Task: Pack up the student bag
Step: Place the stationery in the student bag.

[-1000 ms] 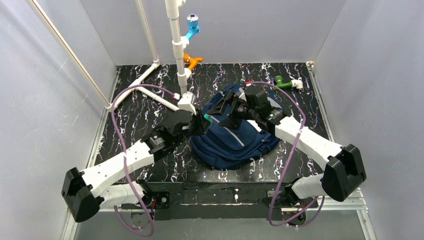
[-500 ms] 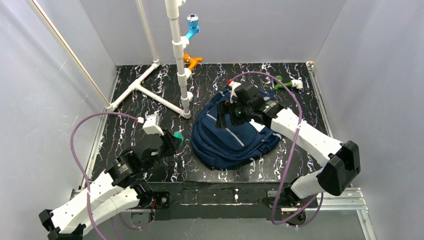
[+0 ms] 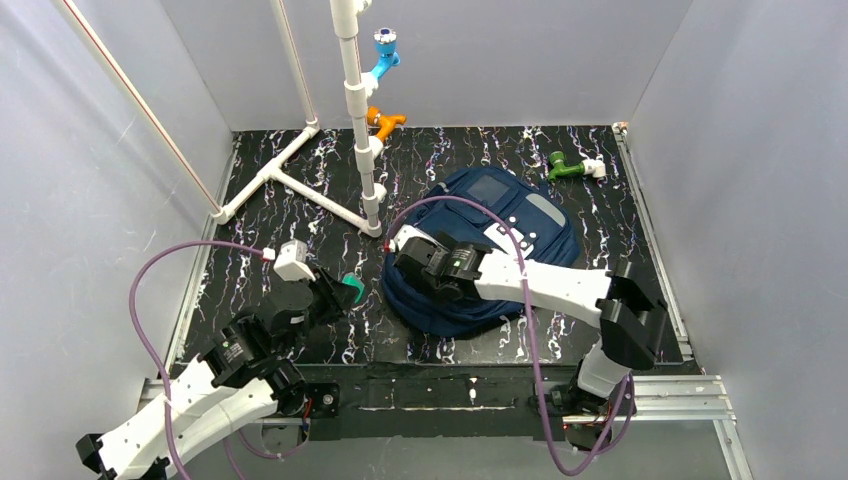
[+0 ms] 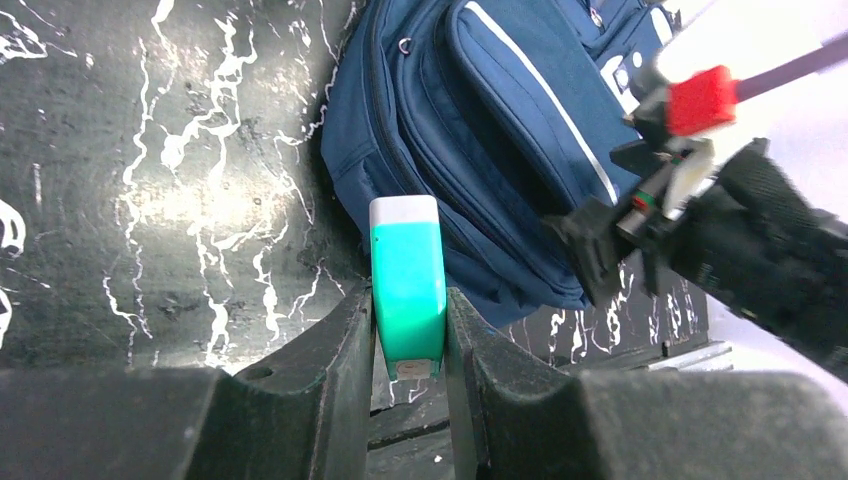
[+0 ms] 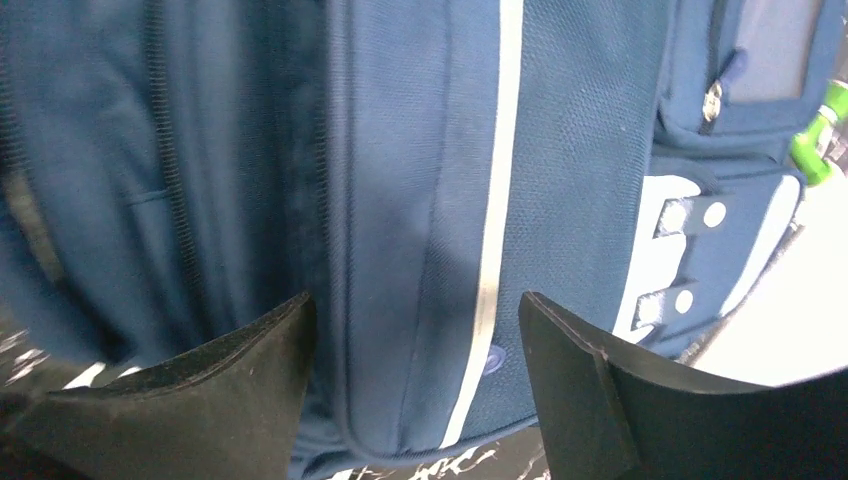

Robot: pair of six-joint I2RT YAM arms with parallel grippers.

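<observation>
The navy-blue student bag point(image 3: 520, 215) lies flat in the middle of the black marbled floor; it also shows in the left wrist view point(image 4: 470, 130) and fills the right wrist view point(image 5: 420, 150), with its grey stripe and white dotted patch. My left gripper point(image 3: 345, 292) is shut on a teal block with a white end point(image 4: 406, 285), held left of the bag's near corner and apart from it. My right gripper point(image 5: 415, 375) is open and empty just above the bag's front pocket, at the bag's near-left part point(image 3: 425, 262).
A white pipe stand point(image 3: 352, 100) rises behind the bag's left side, with a blue fitting point(image 3: 384, 52) and an orange fitting point(image 3: 385, 122) on it. A green-and-white fitting point(image 3: 572, 167) lies at the back right. Grey walls enclose the floor.
My right gripper has swung from over the bag's far part down to its near-left part. My left arm, pulled back from the bag a second ago, has barely moved since and keeps the teal block.
</observation>
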